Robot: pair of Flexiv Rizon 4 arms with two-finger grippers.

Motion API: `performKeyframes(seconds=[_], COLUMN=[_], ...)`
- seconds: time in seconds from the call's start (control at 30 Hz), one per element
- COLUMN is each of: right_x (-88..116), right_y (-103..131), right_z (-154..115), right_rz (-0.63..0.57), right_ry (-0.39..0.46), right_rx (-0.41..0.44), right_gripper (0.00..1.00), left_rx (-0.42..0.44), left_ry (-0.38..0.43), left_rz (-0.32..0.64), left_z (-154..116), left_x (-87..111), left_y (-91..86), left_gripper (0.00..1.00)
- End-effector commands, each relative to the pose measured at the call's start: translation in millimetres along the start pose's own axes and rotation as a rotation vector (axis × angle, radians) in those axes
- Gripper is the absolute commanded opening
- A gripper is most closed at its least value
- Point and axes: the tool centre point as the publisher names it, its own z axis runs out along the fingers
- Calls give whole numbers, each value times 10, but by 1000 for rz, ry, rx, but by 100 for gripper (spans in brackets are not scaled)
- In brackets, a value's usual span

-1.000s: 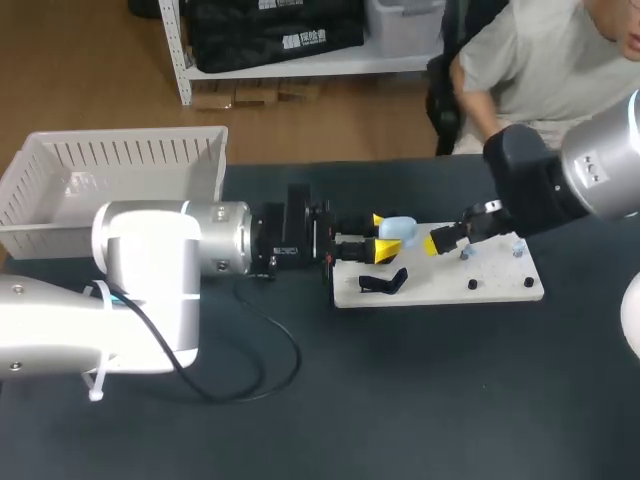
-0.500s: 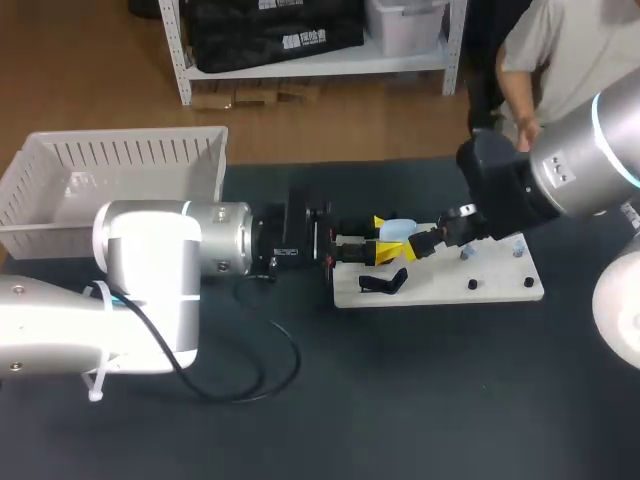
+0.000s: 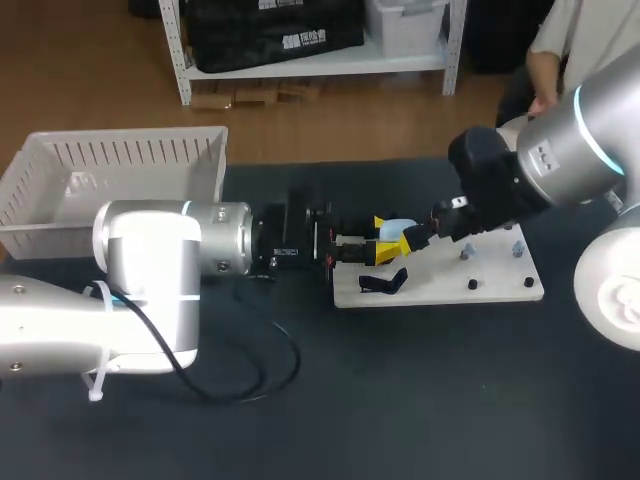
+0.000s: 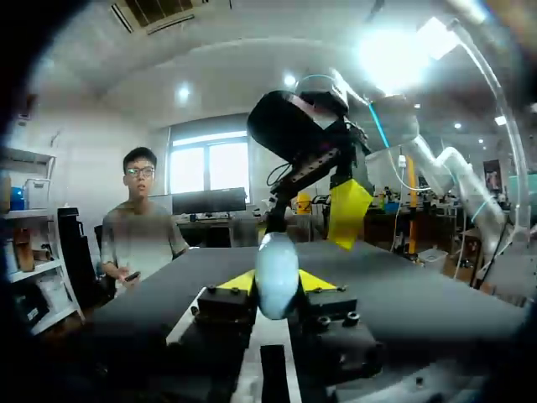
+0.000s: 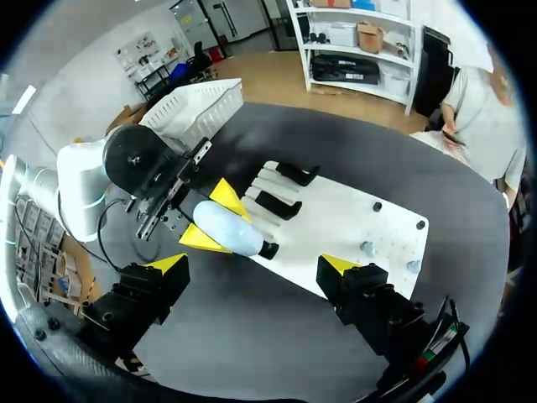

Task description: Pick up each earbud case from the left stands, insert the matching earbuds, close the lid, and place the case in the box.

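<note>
A pale blue earbud case hangs just above the left end of the white board. My left gripper is shut on the case from both sides. In the left wrist view the case stands upright between the yellow fingertips. My right gripper is open right beside the case. Seen from the right wrist, that gripper spreads wide over the case. Two small earbuds sit on pegs at the board's right part.
A white basket stands at the table's far left. Black stands sit on the board's left part, with black pegs near its front edge. A black cable loops on the dark tabletop beside my left arm.
My right arm has moved left across the board until its gripper is beside the held case. The left arm and case have stayed in place.
</note>
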Motion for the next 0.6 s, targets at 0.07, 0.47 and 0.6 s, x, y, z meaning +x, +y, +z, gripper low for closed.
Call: performKeyframes(seconds=[0.07,0.47,0.6], right_x=[-29,-60,-74], right_y=[-18,-87,-102], right_z=[48,73,92], right_rz=[1,5,6], right_ry=[9,21,25], right_rx=[0,15,14], right_gripper=[100,100,100], left_rx=[6,6,6], left_ry=[-1,-1,-1], left_rz=[-1,-1,-1], left_z=[2,2,2], left_x=[7,7,7], left_y=[21,21,21], left_gripper=[0,0,0])
